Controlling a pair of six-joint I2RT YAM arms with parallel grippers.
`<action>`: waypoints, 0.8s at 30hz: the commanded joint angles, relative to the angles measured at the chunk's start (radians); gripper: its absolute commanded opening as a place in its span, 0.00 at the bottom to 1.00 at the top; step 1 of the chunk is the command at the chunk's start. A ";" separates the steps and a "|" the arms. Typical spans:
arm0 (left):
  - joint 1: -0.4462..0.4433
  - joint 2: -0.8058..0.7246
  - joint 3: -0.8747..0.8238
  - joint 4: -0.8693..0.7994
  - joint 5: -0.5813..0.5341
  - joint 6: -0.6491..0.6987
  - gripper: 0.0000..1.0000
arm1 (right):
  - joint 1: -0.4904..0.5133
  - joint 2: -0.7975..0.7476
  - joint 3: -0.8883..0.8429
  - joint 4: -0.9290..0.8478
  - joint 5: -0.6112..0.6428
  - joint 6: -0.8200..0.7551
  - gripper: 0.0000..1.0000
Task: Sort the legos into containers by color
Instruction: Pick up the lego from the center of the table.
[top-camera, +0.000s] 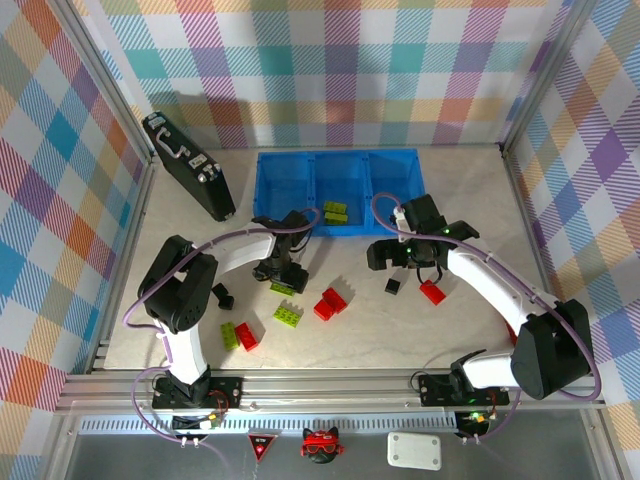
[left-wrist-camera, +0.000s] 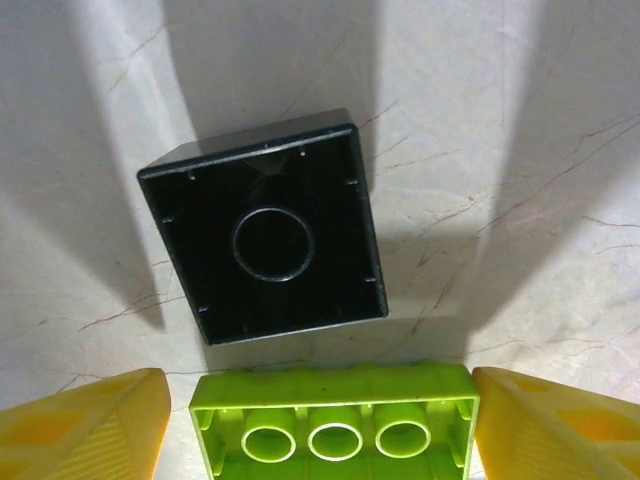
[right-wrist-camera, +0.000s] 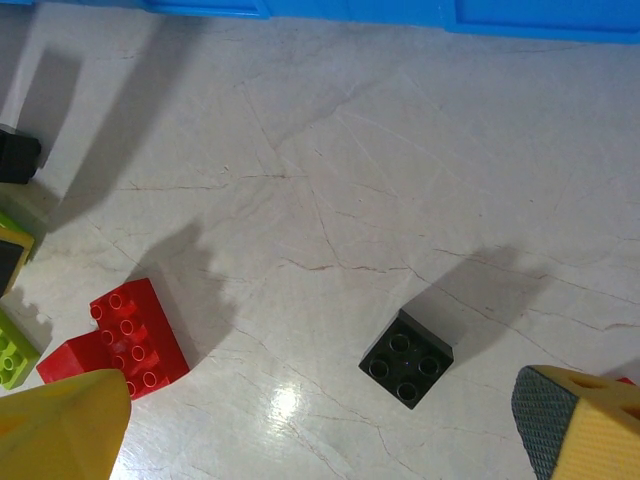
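A lime green lego lies upside down between the yellow fingers of my left gripper. The right finger touches it and a narrow gap shows at the left finger, so the jaws are open around it. Just beyond it lies an upside-down black lego. In the top view the left gripper is low over the table, in front of the blue containers. My right gripper hangs open and empty above a black lego. Two lime legos lie in the middle compartment.
Red legos and a lime one lie mid-table. A red lego sits right of the black one. At the left are a black brick, a lime and red pair and a black case.
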 joint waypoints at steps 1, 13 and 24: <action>-0.020 0.019 0.014 -0.039 -0.015 -0.008 0.76 | -0.004 0.011 0.017 -0.029 0.012 -0.028 0.99; -0.029 -0.002 -0.020 -0.031 -0.032 -0.032 0.75 | -0.004 0.009 0.022 -0.036 0.013 -0.031 0.99; -0.031 -0.016 -0.034 -0.032 -0.040 -0.038 0.65 | -0.004 0.006 0.019 -0.035 0.019 -0.031 0.99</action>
